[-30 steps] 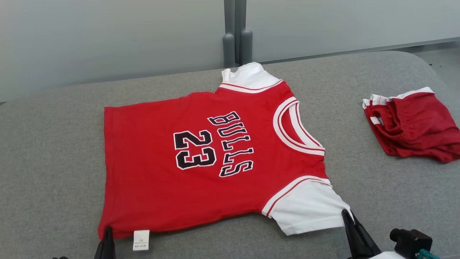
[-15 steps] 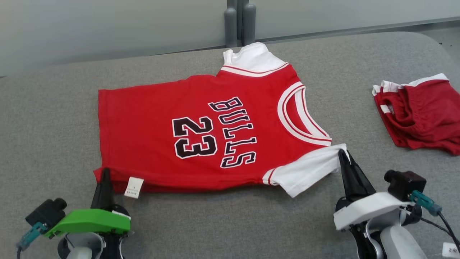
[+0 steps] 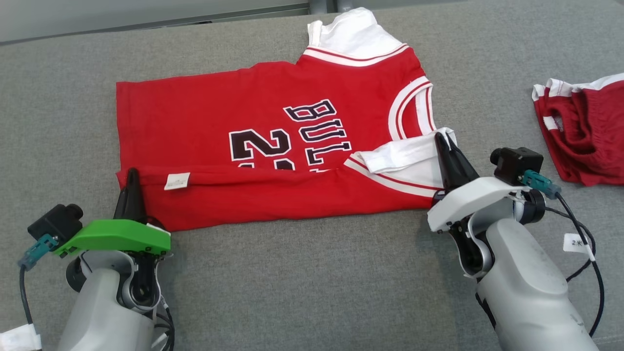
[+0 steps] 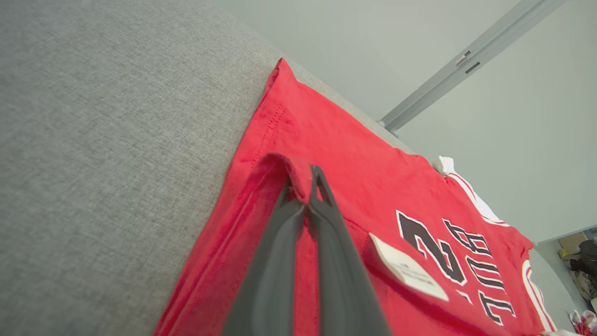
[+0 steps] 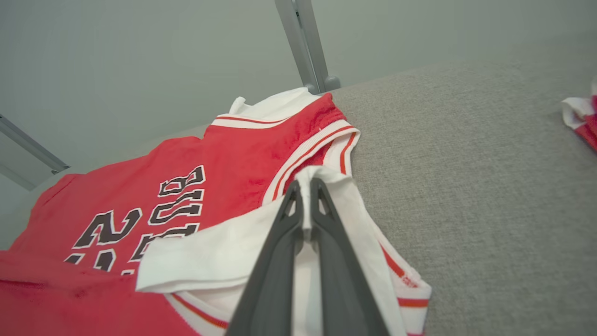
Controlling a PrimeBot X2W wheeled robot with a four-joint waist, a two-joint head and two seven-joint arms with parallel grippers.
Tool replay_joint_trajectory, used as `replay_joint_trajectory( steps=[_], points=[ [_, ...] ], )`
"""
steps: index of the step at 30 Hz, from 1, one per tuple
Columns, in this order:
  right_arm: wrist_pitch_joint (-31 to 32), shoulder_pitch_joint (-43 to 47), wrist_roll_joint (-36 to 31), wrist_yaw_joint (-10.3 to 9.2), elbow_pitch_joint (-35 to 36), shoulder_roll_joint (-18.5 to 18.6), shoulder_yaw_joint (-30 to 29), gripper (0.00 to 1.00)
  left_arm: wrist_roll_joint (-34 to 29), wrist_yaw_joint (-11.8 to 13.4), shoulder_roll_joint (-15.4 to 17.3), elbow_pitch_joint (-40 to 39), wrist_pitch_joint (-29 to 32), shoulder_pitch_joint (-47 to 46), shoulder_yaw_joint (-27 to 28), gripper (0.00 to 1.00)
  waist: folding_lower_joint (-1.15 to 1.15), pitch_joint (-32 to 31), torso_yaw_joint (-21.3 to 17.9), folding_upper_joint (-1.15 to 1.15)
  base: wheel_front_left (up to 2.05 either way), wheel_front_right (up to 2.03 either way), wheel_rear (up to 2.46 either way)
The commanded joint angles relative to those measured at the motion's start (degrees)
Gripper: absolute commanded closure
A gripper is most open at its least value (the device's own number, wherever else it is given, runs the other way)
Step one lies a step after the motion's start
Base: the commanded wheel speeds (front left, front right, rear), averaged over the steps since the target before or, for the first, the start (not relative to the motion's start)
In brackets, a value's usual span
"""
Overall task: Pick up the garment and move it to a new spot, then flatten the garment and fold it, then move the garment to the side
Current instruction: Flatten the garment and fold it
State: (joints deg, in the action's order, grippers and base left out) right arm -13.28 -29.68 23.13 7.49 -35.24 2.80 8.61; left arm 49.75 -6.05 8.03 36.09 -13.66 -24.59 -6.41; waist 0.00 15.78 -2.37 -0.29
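Currently the left hand [image 3: 131,172] is clamped on the hem corner [image 4: 290,166] of the jersey [image 3: 204,112] and the right hand [image 3: 440,137] on its white sleeve [image 3: 399,153], holding the near edge doubled over for a lengthwise fold. The jersey lies mid-bench [image 3: 312,273].

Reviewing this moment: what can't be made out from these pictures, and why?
- Head view: the lower half of the number on the jersey is hidden under the folded-over near edge.
- Head view: the print on the white label is too small to read, and it is blurred in the left wrist view.
- Head view: the second red garment is cut off by the right edge.
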Motion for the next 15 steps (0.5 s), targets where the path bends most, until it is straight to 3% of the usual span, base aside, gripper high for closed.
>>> replay_joint_trajectory(
  steps=[1,12,13,14,15],
  points=[
    [-0.55,-2.04,0.47,0.00,-2.06,0.19,0.74,1.00,-0.47,-0.39,0.31,0.86,-0.50,-1.56,0.10,1.00,0.00,0.87,0.25,0.29,0.00,0.00,0.00],
    [-1.81,-9.51,2.30,0.00,-12.14,0.21,2.72,1.00,-0.67,-1.04,0.00,3.88,-1.20,-3.83,0.27,1.00,0.00,1.87,1.19,0.29,0.00,0.00,0.00],
    [-1.90,-10.04,2.50,0.00,-12.87,0.22,2.55,0.93,-0.70,-1.09,-0.04,3.98,-1.27,-3.85,0.23,1.00,0.00,1.89,1.23,0.29,0.00,0.00,0.00],
    [-1.93,-10.58,2.66,0.00,-13.59,0.20,2.51,0.53,-0.84,-1.07,-0.06,4.00,-1.31,-3.88,0.11,0.56,0.00,1.91,1.25,0.29,0.00,0.00,0.00],
    [-2.00,-11.05,2.89,0.00,-13.96,0.20,2.36,0.00,-0.86,-1.12,-0.06,3.84,-1.37,-3.87,0.05,0.03,0.00,1.92,1.27,0.29,0.00,0.00,0.00]
  ],
)
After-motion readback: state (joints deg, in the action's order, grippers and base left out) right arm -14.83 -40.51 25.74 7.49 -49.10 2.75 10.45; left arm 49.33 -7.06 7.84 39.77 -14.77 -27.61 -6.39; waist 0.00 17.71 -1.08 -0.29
